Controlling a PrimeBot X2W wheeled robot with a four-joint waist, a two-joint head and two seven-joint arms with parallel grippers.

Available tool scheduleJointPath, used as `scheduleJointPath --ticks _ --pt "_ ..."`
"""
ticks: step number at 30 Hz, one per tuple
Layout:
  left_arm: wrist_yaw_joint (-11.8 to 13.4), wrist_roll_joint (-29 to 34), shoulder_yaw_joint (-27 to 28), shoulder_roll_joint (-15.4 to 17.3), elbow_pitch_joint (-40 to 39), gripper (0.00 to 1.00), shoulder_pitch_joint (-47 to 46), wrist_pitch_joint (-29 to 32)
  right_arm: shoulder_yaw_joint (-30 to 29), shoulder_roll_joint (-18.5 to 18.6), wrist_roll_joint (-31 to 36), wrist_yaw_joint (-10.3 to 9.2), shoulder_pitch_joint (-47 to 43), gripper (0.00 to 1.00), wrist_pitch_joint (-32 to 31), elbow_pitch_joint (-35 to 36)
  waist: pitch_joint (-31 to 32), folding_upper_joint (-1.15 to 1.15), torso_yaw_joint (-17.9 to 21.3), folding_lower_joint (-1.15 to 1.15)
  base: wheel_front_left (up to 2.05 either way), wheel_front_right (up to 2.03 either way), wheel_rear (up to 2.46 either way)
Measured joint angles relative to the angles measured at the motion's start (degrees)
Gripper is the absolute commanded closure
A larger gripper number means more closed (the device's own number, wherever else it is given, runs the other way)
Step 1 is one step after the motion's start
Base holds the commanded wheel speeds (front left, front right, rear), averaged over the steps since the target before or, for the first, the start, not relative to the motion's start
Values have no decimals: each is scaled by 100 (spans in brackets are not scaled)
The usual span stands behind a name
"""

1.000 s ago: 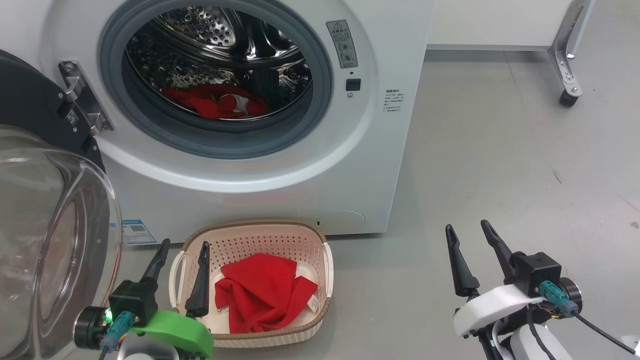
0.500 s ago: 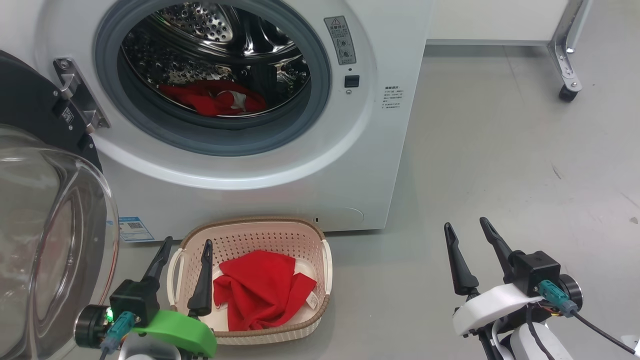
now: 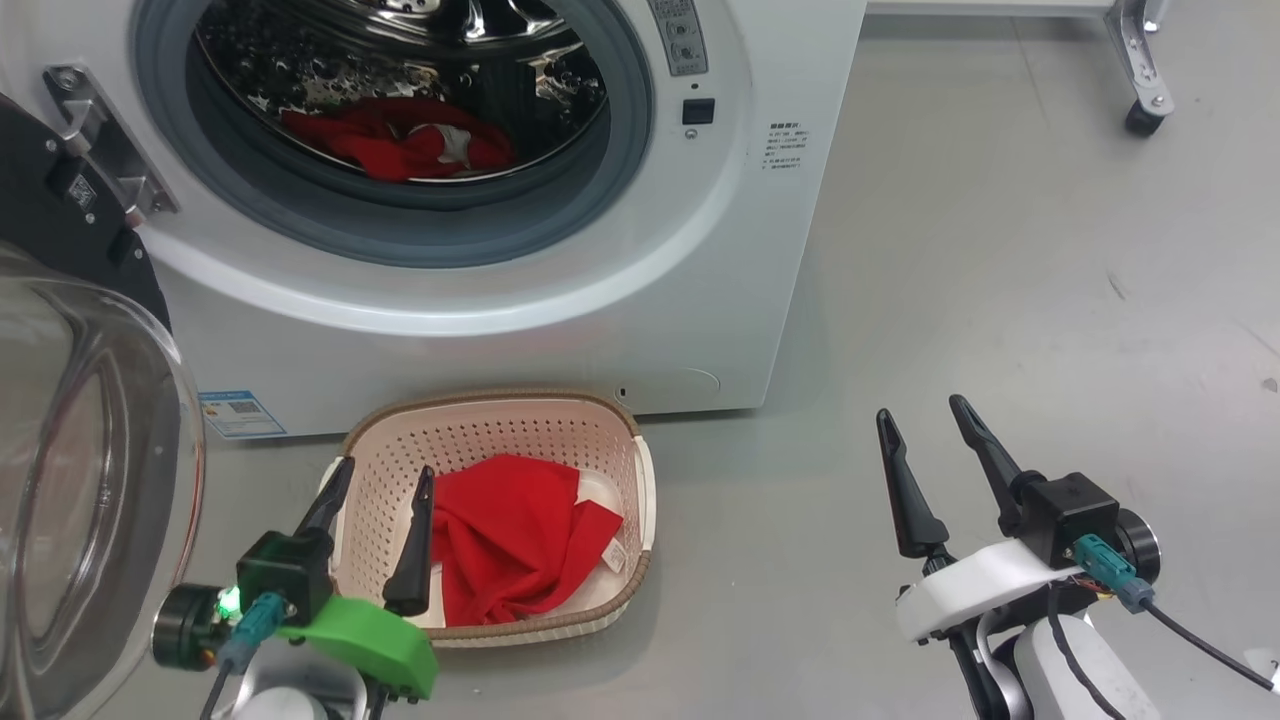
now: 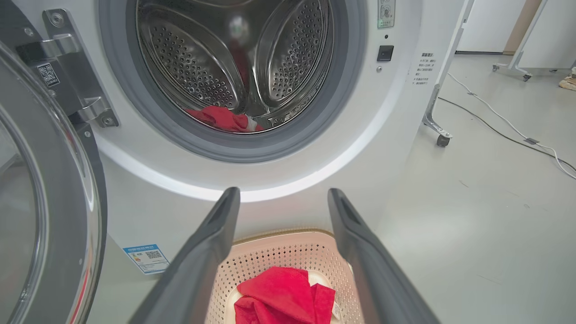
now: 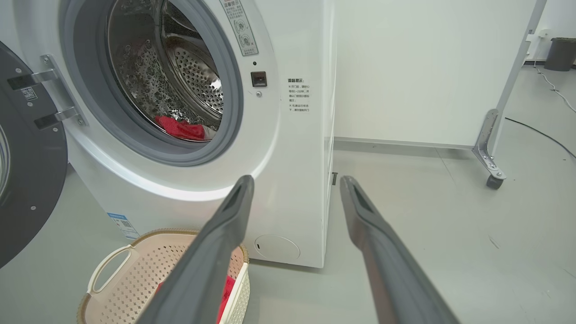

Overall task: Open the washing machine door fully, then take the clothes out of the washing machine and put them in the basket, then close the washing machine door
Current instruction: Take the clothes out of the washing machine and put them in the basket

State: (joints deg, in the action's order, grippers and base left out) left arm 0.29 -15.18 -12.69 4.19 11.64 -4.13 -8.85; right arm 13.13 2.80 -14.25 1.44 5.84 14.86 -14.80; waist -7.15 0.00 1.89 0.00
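Observation:
The white washing machine (image 3: 560, 300) stands with its black glass-bowled door (image 3: 90, 480) swung wide open at the left. Red clothes (image 3: 395, 140) with a white patch lie at the bottom of the steel drum (image 4: 225, 119). Another red garment (image 3: 510, 550) lies in the cream basket (image 3: 500, 430) on the floor before the machine. My left gripper (image 3: 385, 475) hangs open over the basket's left rim with nothing between its fingers. My right gripper (image 3: 920, 415) stands open and empty above bare floor, well right of the basket. The basket (image 5: 135, 265) shows low left in the right wrist view.
Grey floor (image 3: 1000, 300) spreads to the right of the machine. A metal stand leg with a caster (image 3: 1140, 115) stands at the back right. In the left wrist view a cable (image 4: 504, 128) trails across the floor. A blue sticker (image 3: 235, 412) marks the machine's lower front.
The head camera has tilted down, so the machine and basket sit higher in view. The left gripper has shifted slightly right over the basket rim. Both grippers stay open.

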Motion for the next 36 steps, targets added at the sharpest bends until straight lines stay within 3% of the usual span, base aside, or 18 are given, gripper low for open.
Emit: scheduleJointPath --ticks 20,36 --pt "-62 174 44 344 721 0 -2040 951 446 4 -169 -15 896 0 0 533 -1502 0 494 0 0 0 0" --pt "-222 447 361 1294 1233 0 -3891 1774 1051 11 -1058 -302 1653 0 1 905 -2666 0 1268 1 0 0 0"
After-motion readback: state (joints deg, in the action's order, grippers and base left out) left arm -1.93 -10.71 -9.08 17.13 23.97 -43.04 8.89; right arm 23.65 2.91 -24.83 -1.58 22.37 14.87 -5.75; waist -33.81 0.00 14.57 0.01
